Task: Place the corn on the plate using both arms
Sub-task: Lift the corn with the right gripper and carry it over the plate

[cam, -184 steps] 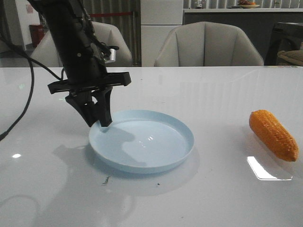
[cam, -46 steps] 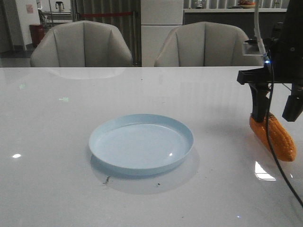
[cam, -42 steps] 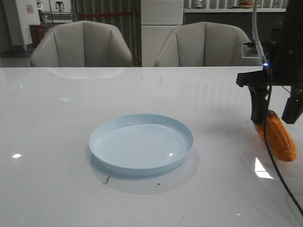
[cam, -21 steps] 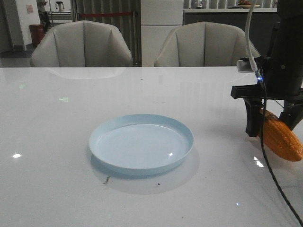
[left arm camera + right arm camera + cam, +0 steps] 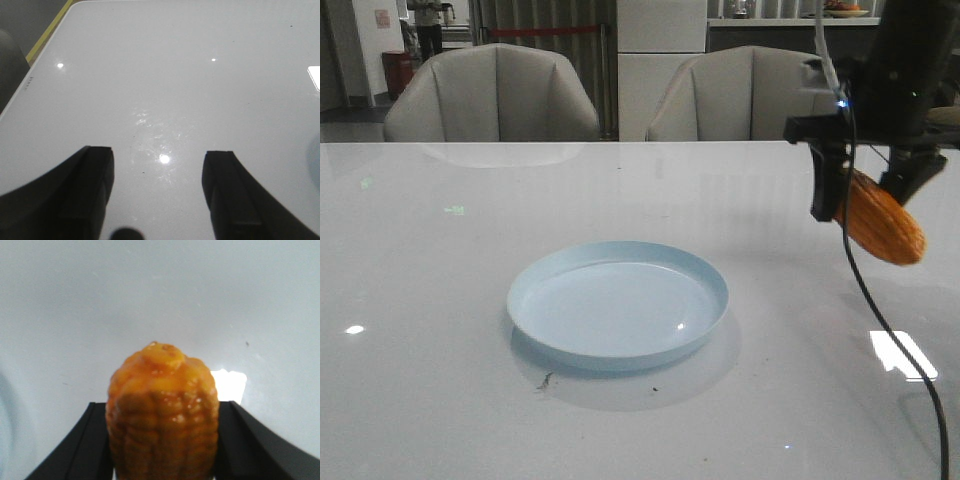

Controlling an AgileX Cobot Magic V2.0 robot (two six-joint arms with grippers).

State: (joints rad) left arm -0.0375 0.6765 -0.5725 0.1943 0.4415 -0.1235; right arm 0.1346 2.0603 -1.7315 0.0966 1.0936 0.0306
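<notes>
The pale blue plate (image 5: 618, 303) sits on the white table, left of the middle in the front view, with nothing on it. My right gripper (image 5: 865, 205) is shut on the orange corn (image 5: 880, 225) and holds it in the air to the right of the plate, the tip tilted down toward the front. In the right wrist view the corn (image 5: 163, 410) fills the gap between the two black fingers (image 5: 85, 445). My left gripper (image 5: 158, 192) is open and empty over bare table; it does not show in the front view.
Two beige chairs (image 5: 492, 92) stand behind the table's far edge. The left wrist view shows the table's edge (image 5: 35, 75) with a yellow strip beyond it. A black cable (image 5: 885, 330) hangs from the right arm.
The left arm left the plate's rim and went out of the front view. The right gripper closed on the corn and lifted it off the table, up and slightly left.
</notes>
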